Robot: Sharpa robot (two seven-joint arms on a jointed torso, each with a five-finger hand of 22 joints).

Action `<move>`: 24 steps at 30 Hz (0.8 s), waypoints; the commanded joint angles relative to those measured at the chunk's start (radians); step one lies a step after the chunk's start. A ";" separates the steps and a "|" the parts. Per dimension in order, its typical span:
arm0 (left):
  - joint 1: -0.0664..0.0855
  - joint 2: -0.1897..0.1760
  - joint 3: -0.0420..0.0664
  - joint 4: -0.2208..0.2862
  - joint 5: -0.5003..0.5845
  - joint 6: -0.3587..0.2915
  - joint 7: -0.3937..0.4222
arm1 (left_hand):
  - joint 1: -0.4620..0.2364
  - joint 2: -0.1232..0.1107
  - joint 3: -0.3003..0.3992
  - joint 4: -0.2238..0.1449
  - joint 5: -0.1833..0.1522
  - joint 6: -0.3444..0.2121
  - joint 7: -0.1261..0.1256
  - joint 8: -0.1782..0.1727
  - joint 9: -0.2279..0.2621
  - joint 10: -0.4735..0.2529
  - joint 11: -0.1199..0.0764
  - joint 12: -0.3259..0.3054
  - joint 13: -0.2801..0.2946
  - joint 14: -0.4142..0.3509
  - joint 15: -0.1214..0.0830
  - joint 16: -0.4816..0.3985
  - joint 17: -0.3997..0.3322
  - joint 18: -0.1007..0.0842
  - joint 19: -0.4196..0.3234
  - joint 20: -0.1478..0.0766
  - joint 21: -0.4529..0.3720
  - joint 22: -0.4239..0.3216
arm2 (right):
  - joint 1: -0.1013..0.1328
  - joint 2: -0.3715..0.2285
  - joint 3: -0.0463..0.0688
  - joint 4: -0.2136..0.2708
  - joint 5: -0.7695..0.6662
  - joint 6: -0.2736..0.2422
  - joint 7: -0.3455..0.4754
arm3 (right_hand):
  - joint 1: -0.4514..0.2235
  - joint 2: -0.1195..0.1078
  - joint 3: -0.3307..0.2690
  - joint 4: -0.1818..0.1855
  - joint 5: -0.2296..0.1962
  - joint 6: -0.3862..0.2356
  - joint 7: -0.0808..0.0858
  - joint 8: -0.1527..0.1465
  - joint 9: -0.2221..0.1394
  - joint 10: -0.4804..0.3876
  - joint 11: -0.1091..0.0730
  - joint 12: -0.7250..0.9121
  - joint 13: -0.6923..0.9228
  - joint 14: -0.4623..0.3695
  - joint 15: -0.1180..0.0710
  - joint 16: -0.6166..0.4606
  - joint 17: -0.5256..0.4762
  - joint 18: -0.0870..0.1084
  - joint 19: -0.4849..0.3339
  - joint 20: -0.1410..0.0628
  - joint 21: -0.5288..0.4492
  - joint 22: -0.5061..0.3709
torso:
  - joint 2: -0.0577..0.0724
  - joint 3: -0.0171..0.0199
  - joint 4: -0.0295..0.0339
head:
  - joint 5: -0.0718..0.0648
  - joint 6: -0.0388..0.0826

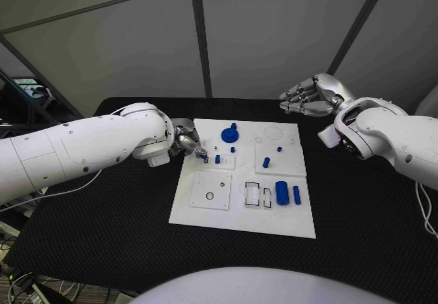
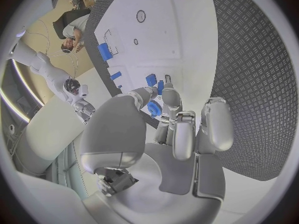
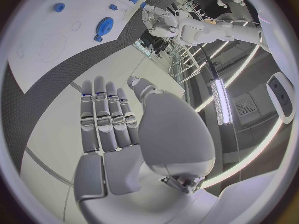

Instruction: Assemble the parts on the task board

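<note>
Left hand (image 1: 187,140) pinching small blue part (image 1: 204,158) over task board (image 1: 235,215), right hand (image 1: 309,95) empty, spread

On the black tabletop (image 1: 109,221), the left hand (image 1: 187,140) hovers over the white task board's (image 1: 228,218) edge near a blue gear (image 1: 231,133); the right hand (image 1: 309,96) hovers beyond the far corner

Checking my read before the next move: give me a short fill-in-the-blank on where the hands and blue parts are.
1. The silver left hand works at the white task board's ____ edge.
2. The silver right hand hovers ____ the board, holding nothing.
3. The blue gear-shaped part is ____ coloured.

Missing: left; beyond; blue
</note>
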 commanded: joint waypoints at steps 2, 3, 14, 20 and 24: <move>-0.001 0.012 0.000 -0.016 -0.042 0.020 -0.015 | -0.007 0.004 0.155 -0.155 0.003 0.006 -0.001 0.004 0.001 0.023 -0.014 0.004 0.002 0.093 -0.005 0.002 0.216 -0.004 0.008 0.001 0.001 0.071 | 0.002 0.001 0.001 0.002 -0.002 0.002 0.004 | -0.003 0.004 0.005 0.000 0.005 -0.007 -0.001 -0.001 0.000 -0.002 -0.002 0.000 -0.001 -0.003 -0.001 -0.001 -0.001 0.005 0.003 0.005 -0.004 -0.002 | 0.000 0.0005 0.0003 | 0.000 -0.001; -0.001 0.015 0.000 -0.021 -0.044 0.025 -0.016 | -0.007 0.004 0.155 -0.155 0.003 0.006 -0.001 0.004 0.001 0.023 -0.014 0.004 0.002 0.093 -0.005 0.002 0.216 -0.004 0.008 0.001 0.001 0.071 | 0.002 0.001 0.001 0.002 -0.002 0.002 0.004 | -0.003 0.004 0.005 0.000 0.005 -0.007 -0.001 -0.001 0.000 -0.002 -0.002 0.000 -0.001 -0.003 -0.001 -0.001 -0.001 0.005 0.003 0.005 -0.004 -0.002 | 0.000 0.0007 0.0000 | 0.000 -0.003; -0.002 0.042 -0.018 -0.049 -0.064 0.051 -0.022 | -0.008 0.004 0.156 -0.156 0.005 0.006 -0.001 0.004 0.001 0.023 -0.014 0.004 0.002 0.093 -0.005 0.002 0.216 -0.003 0.007 0.000 0.000 0.071 | 0.002 0.001 0.001 0.005 -0.002 0.002 0.003 | -0.004 0.004 0.005 0.000 0.007 -0.007 -0.001 -0.001 0.000 -0.002 -0.002 0.000 -0.001 -0.003 -0.001 -0.001 -0.001 0.005 0.003 0.005 -0.005 -0.002 | 0.000 0.0006 -0.0009 | -0.003 -0.006; -0.002 0.047 -0.021 -0.052 -0.066 0.056 -0.023 | -0.008 0.004 0.156 -0.156 0.005 0.006 -0.001 0.004 0.001 0.023 -0.014 0.004 0.002 0.093 -0.005 0.002 0.216 -0.003 0.007 0.000 0.000 0.071 | 0.002 0.001 0.001 0.005 -0.002 0.002 0.003 | -0.004 0.004 0.005 0.000 0.007 -0.007 -0.001 -0.001 0.000 -0.002 -0.002 0.000 -0.001 -0.003 -0.001 -0.001 -0.001 0.005 0.003 0.005 -0.005 -0.002 | 0.000 0.0008 0.0006 | -0.005 -0.009; -0.002 0.049 -0.022 -0.052 -0.068 0.051 -0.022 | -0.008 0.004 0.156 -0.156 0.005 0.006 -0.001 0.004 0.001 0.023 -0.014 0.004 0.002 0.093 -0.005 0.002 0.216 -0.003 0.007 0.000 0.000 0.071 | 0.002 0.001 0.001 0.006 -0.002 0.003 0.003 | -0.004 0.004 0.005 0.000 0.007 -0.007 -0.001 -0.001 0.000 -0.002 -0.002 0.000 -0.001 -0.003 -0.001 -0.001 -0.001 0.005 0.003 0.005 -0.005 -0.002 | 0.000 0.0007 0.0008 | -0.001 -0.008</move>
